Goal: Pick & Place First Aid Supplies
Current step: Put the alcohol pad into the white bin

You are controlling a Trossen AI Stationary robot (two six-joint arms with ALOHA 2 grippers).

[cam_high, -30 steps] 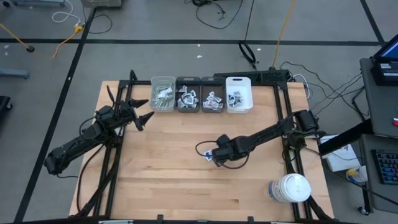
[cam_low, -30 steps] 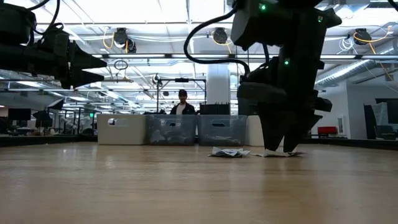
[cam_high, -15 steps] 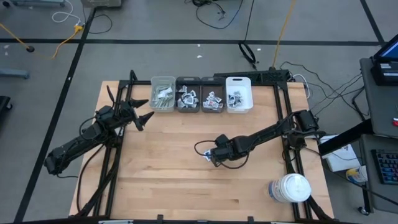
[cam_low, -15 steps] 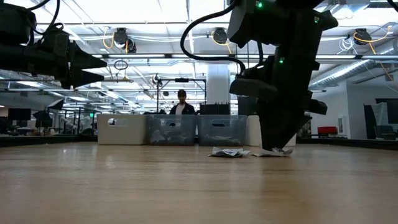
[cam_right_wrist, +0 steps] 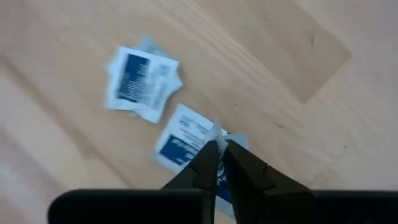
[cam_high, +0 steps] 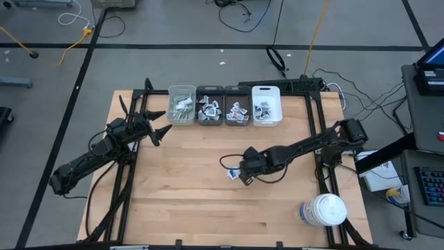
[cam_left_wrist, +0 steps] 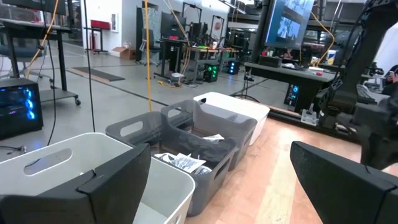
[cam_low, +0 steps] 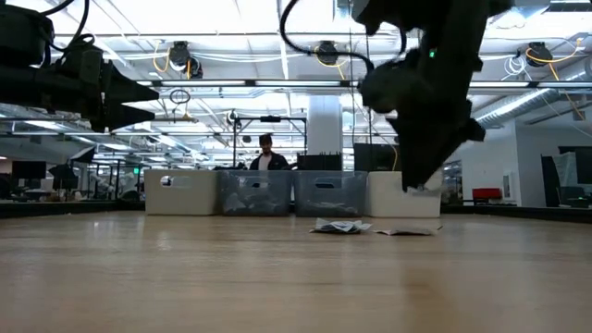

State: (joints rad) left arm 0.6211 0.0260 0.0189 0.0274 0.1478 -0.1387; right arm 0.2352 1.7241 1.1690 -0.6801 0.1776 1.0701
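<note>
In the high view, the right gripper [cam_high: 242, 173] hung over the middle of the desk [cam_high: 187, 208], well in front of the row of four bins [cam_high: 225, 105], with a sachet [cam_high: 232, 173] showing at its tip. The left gripper [cam_high: 158, 123] waited just left of the bins, its fingers spread wide. A white jar [cam_high: 323, 209] stood at the desk's near right corner, far from the bins.

In the low view, the right gripper [cam_low: 418, 188] was raised off the desk, pinching a small white piece, while two sachets [cam_low: 344, 226] lay flat below it, in front of the bins [cam_low: 291, 193]. A person [cam_low: 265, 154] stood behind the bins.

The left wrist view showed sachets inside the grey bins [cam_left_wrist: 205, 134].

In the right wrist view, the gripper's fingers [cam_right_wrist: 239, 171] were pressed together on the edge of a blue-printed sachet [cam_right_wrist: 186, 143]; another sachet [cam_right_wrist: 142, 84] lay beside it on the wood.
</note>
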